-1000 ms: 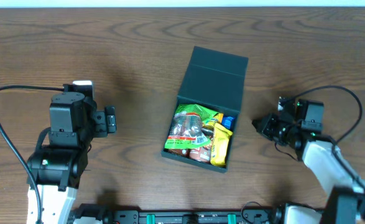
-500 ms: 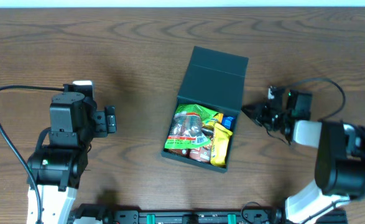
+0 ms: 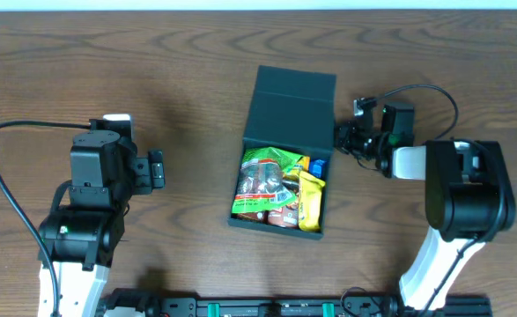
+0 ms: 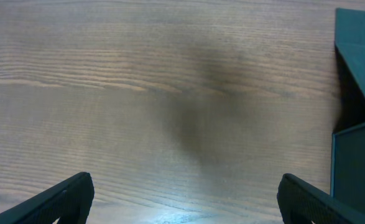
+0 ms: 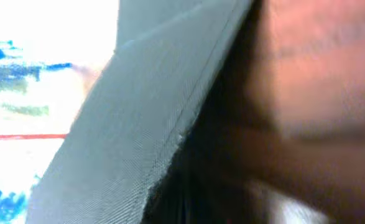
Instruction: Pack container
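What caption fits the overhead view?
Right gripper, shut, at the lid of the container holding snack packets; left gripper open, apart.

Left gripper (image 4: 185,196) is sitting with jaws spread wide, nothing between them; only the two dark fingertips (image 4: 64,199) are showing, at the bottom corners of the view; wooden table (image 4: 107,74) is filling the space ahead of the gripper; a soft dark shadow (image 4: 213,124) is lying on the wood just ahead, between the fingers; teal container (image 4: 356,168) is poking in at the far right, beyond the right-hand finger and apart from it.
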### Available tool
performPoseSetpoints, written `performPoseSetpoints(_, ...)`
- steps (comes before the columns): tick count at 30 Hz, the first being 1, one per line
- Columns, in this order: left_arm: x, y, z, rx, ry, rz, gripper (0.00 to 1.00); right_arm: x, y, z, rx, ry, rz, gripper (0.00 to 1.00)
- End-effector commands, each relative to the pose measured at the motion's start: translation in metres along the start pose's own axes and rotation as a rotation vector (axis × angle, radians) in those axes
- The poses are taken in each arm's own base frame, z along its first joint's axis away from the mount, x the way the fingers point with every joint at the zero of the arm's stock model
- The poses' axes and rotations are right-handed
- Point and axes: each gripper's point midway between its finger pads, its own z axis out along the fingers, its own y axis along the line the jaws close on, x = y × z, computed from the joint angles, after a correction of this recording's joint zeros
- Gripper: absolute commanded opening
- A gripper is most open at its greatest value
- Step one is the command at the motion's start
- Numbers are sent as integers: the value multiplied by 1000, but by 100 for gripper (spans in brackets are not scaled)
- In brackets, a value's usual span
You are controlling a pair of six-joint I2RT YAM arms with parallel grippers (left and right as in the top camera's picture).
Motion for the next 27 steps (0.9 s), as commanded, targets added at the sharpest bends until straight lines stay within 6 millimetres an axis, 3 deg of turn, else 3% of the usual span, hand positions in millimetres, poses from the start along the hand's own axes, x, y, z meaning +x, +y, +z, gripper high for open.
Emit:
performPoseSetpoints(1, 2, 1, 0, -3, 2, 14, 95, -2, 29, 1, -142, 29, 3, 1)
performPoseSetpoints(6, 2, 1, 0, -3, 2, 14, 95, -7, 82, -12, -367, 76, -92, 1)
performPoseSetpoints(10, 2, 1, 0, -3, 2, 14, 95, -7, 112, -25, -480, 118, -168, 1)
performPoseSetpoints(17, 2, 1, 0, -3, 2, 14, 95, -4, 171, -60, -643, 196, -329, 1)
performPoseSetpoints(27, 2, 1, 0, -3, 2, 14, 95, 3, 217, -89, -665, 267, -425, 2)
